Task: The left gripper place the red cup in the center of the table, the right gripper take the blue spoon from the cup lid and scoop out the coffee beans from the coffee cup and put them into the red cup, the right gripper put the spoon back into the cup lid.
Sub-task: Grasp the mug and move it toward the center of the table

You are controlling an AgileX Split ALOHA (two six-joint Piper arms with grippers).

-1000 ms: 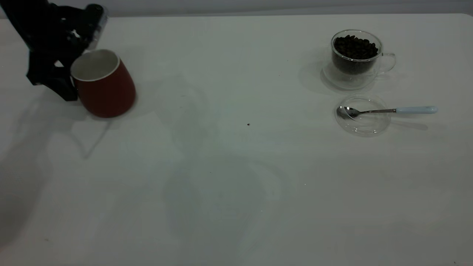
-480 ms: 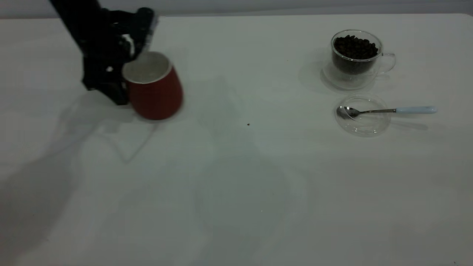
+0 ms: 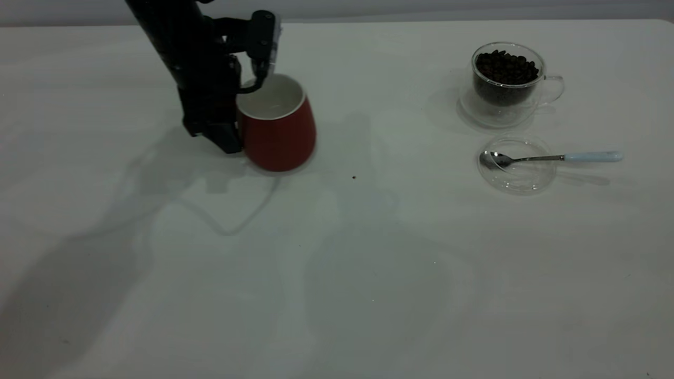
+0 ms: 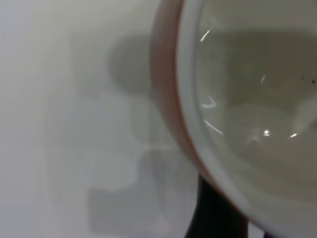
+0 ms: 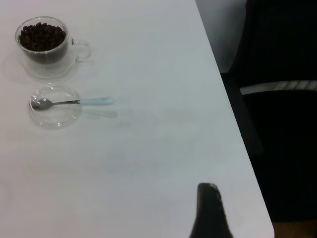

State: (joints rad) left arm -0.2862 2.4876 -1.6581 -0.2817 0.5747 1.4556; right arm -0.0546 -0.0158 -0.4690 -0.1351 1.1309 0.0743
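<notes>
The red cup (image 3: 281,134), white inside, is left of the table's middle and stands upright. My left gripper (image 3: 243,110) is open at its near-left rim. In the left wrist view the cup's rim (image 4: 190,109) fills the right part of the frame, with a dark finger (image 4: 215,215) outside the wall. The glass coffee cup (image 3: 506,79) full of beans stands at the far right. In front of it the blue-handled spoon (image 3: 558,157) rests with its bowl in the clear cup lid (image 3: 518,179). My right gripper (image 5: 210,213) hovers well off, near the table's right edge.
A small dark speck (image 3: 353,177) lies on the table right of the red cup. In the right wrist view the table's right edge (image 5: 233,99) drops off to a dark area.
My left gripper has pushed the red cup steadily to the right, from the far left toward the middle. The coffee cup, lid and spoon have not moved.
</notes>
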